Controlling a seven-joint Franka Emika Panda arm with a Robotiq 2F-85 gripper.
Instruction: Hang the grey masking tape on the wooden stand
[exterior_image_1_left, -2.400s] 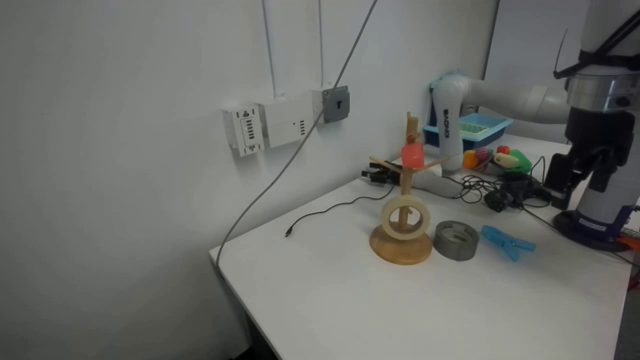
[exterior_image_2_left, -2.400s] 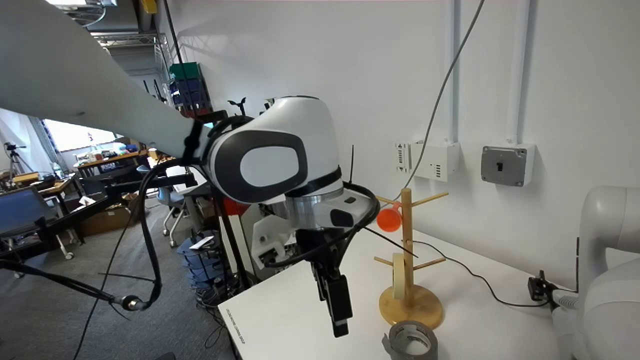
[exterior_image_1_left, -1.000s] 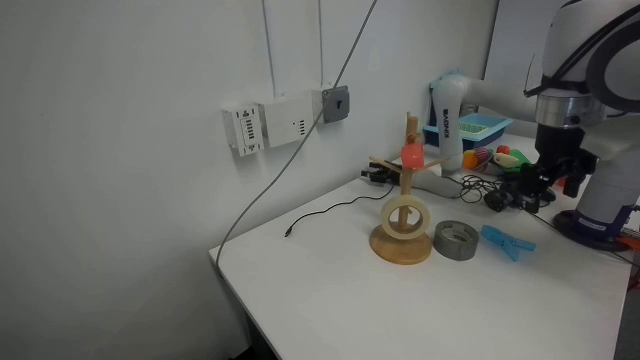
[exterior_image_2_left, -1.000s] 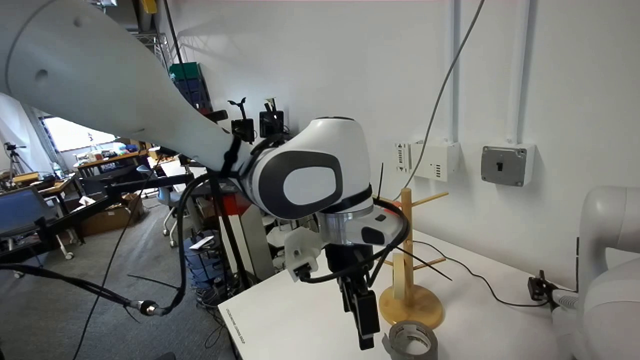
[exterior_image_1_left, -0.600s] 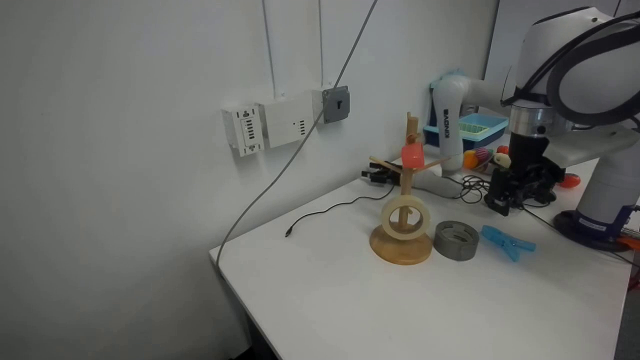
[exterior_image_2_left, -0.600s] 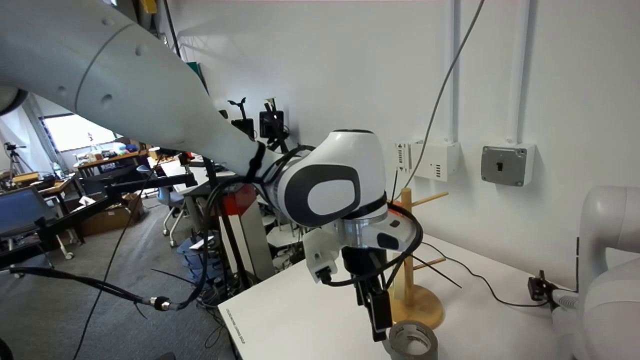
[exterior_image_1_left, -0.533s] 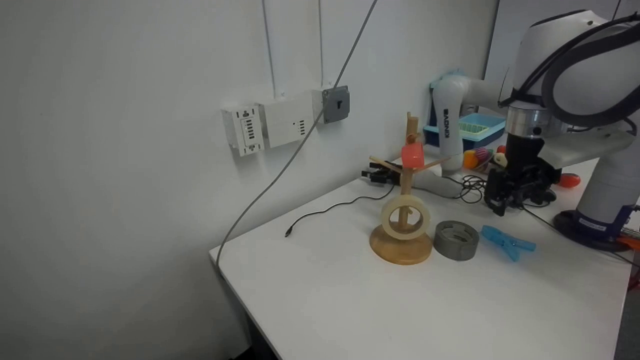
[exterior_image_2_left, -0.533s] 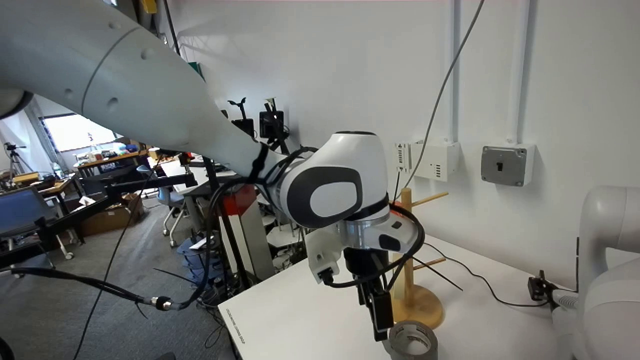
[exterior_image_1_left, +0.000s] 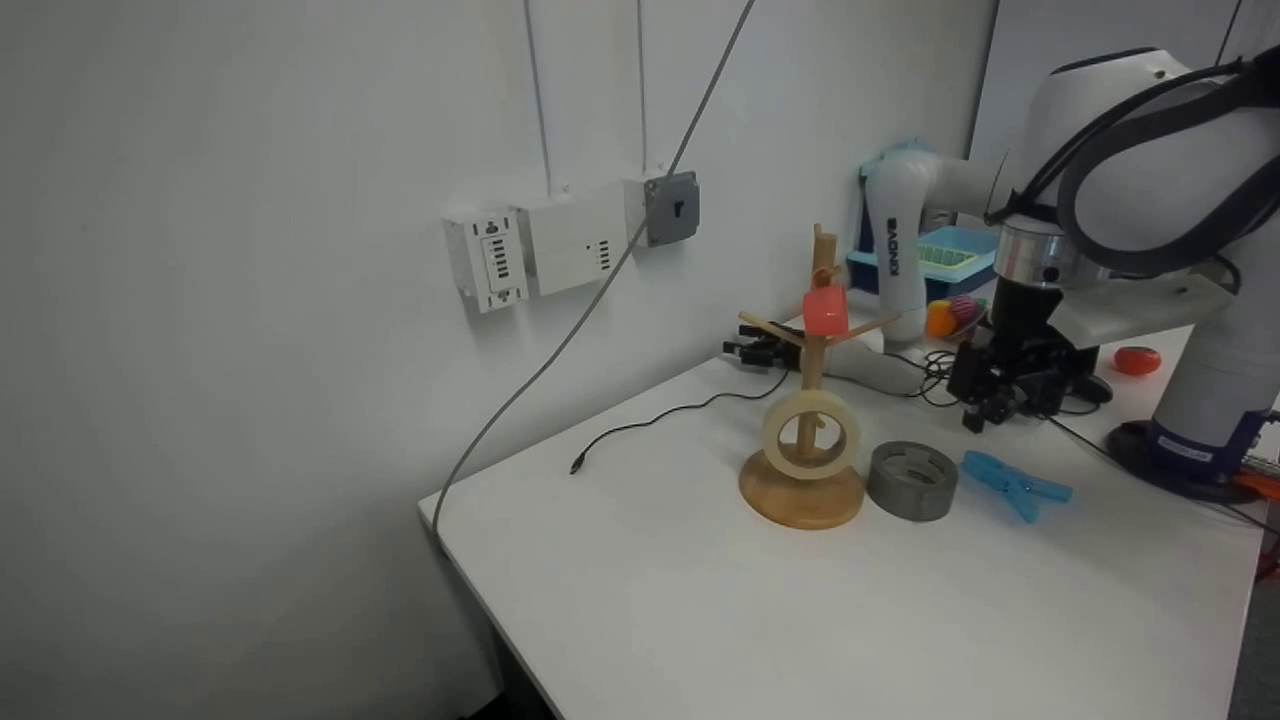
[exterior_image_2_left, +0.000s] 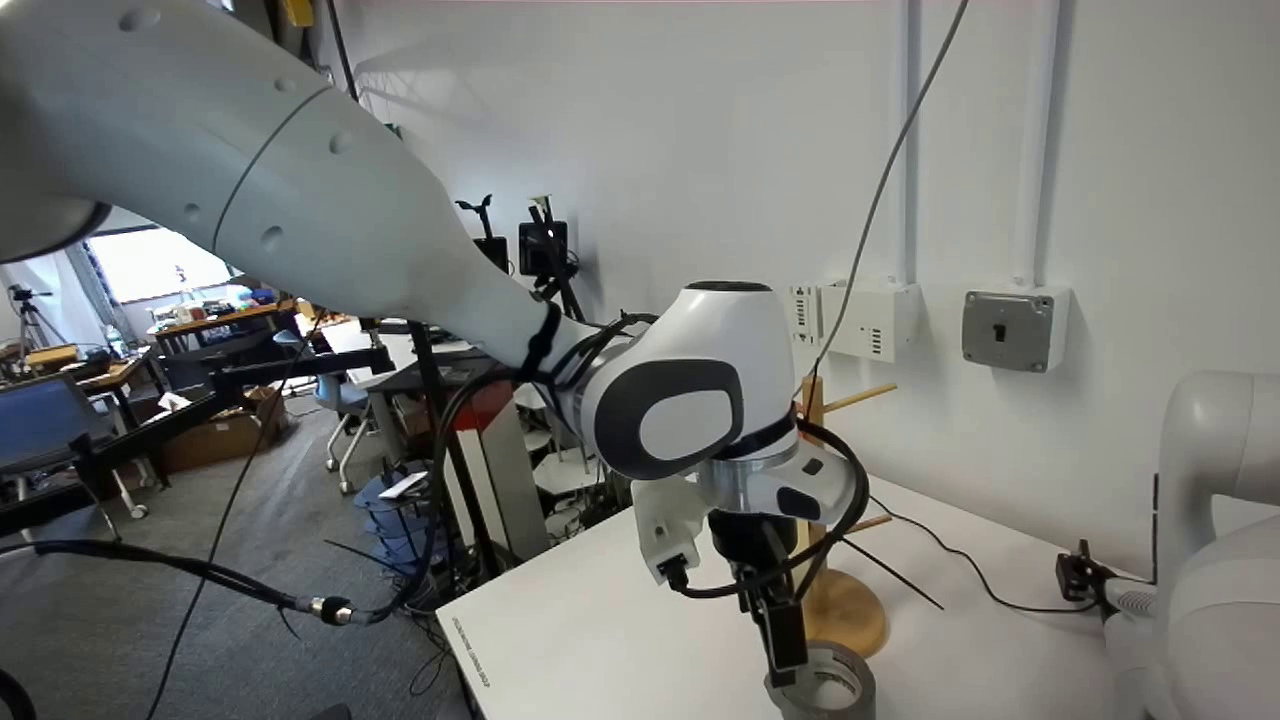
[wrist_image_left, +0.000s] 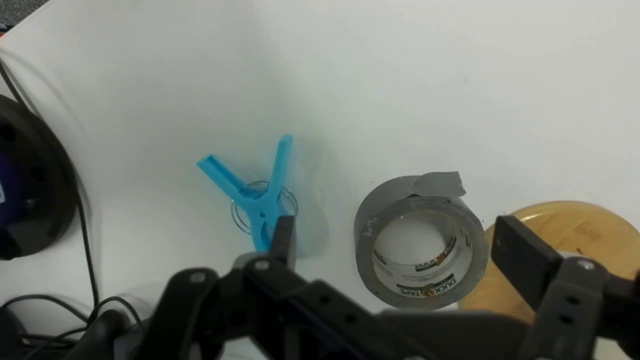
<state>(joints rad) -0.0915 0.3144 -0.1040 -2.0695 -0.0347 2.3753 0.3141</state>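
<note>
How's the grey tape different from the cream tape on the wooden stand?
The grey tape is darker; the cream tape is pale. The grey tape lies flat, hole facing up; the cream tape is on edge, hole facing sideways. The grey tape rests on the white table; the cream tape is on the wooden stand. Both are ring-shaped with open centres.
</note>
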